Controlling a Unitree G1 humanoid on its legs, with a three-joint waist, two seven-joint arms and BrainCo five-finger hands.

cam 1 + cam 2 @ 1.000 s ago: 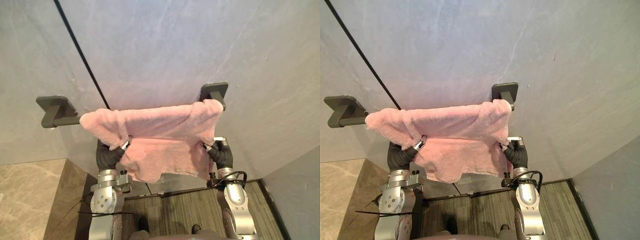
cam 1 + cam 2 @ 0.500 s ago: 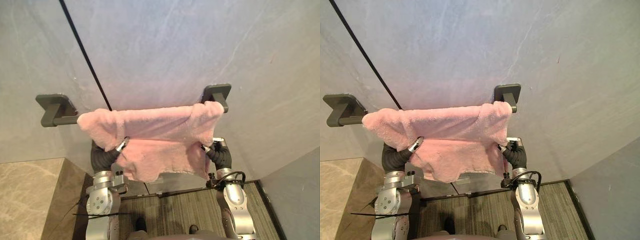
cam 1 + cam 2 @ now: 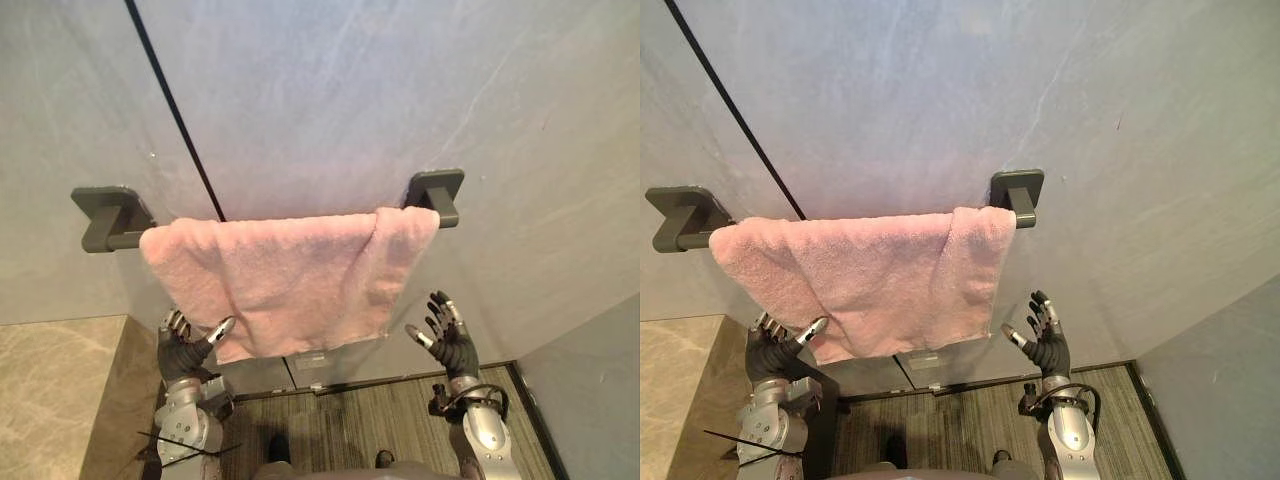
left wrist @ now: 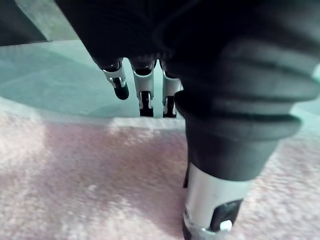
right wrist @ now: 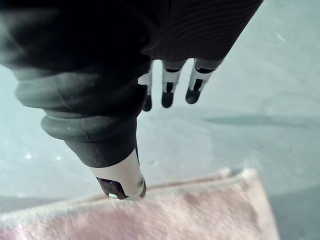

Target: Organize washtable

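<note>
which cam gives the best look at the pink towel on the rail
The left eye view: the whole pink towel hangs over the dark rail, both ends and its lower edge in sight. The right eye view shows much the same. Each wrist view catches a close patch of its pile.

No text, numbers or signs can be read. The pink towel (image 3: pixel 290 285), the dark towel bar (image 3: pixel 122 240) and the grey wall (image 3: pixel 330 90) show no print that can be made out. A small pale patch (image 3: pixel 312 359) sits low on the wall just under the towel's hem, too small to tell if it carries any lettering.
</note>
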